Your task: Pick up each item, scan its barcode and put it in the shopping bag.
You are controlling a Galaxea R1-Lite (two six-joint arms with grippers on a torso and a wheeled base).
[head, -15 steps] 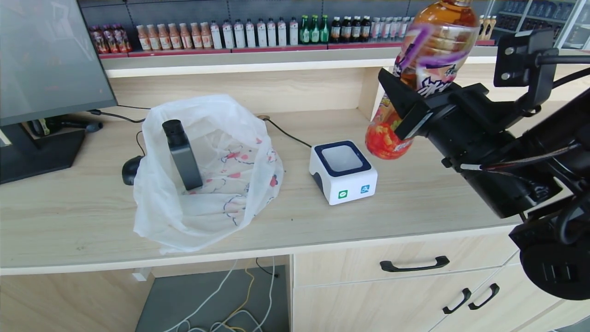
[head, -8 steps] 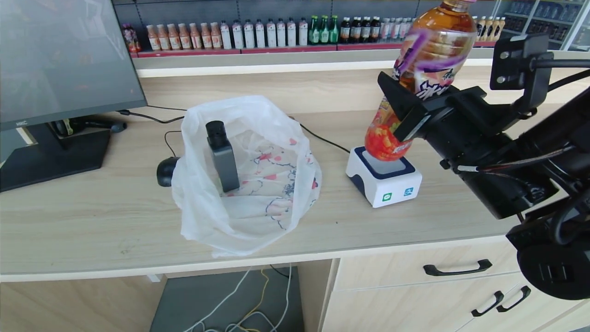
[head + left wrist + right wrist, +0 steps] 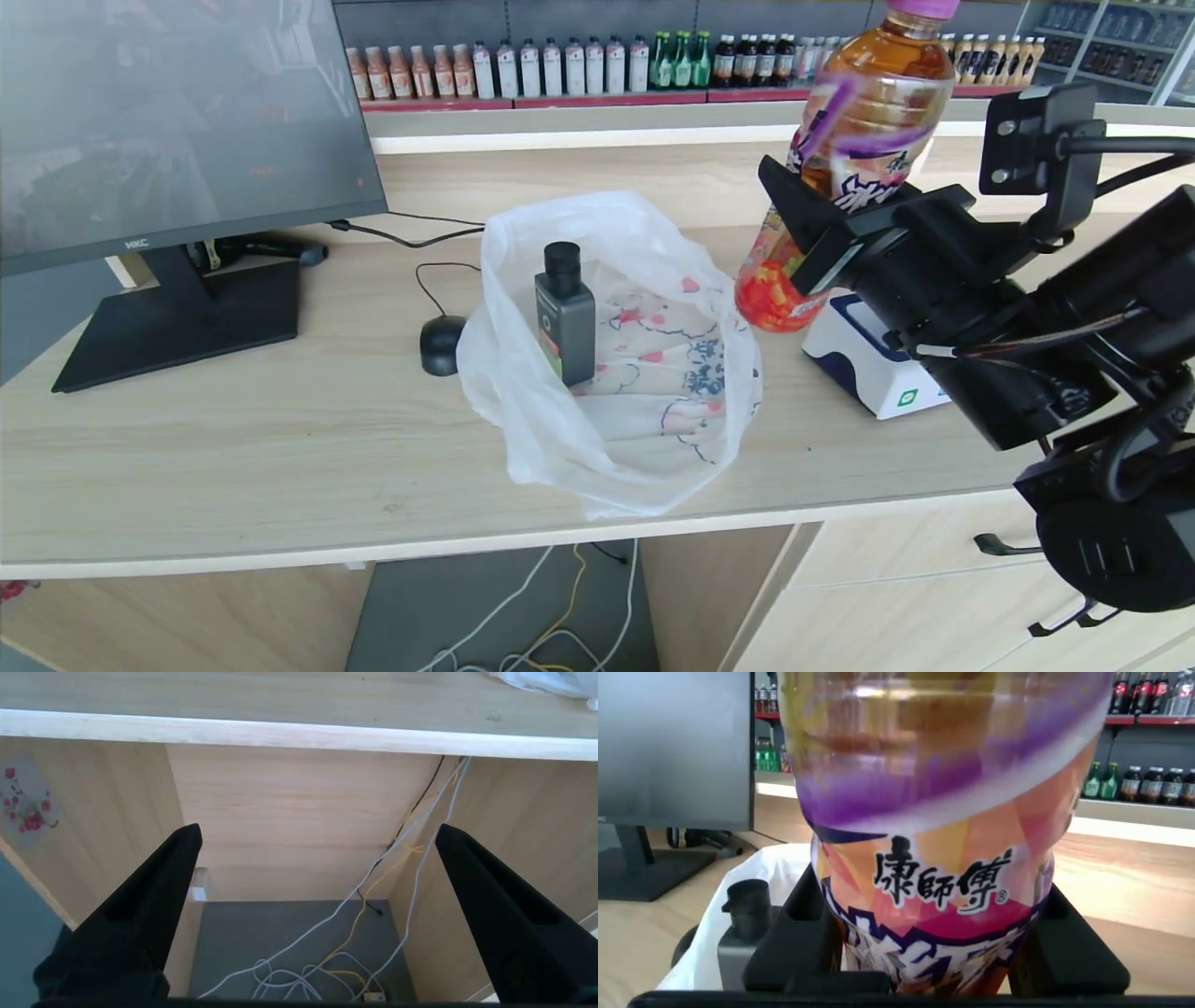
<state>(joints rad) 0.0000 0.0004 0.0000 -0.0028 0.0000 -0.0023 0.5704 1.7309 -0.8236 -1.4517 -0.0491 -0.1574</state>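
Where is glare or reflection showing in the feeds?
Head view: the monitor screen carries faint room reflections; small highlights on the tea bottle. Right wrist view: a bright streak across that bottle's upper part. Left wrist view: the recess under the counter is evenly shaded, no glare.

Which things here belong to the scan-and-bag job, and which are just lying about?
Job: tea bottle in the right gripper; scanner; shopping bag; dark bottle inside it.
Lying about: monitor; mouse; shelf drinks; cables under the counter.
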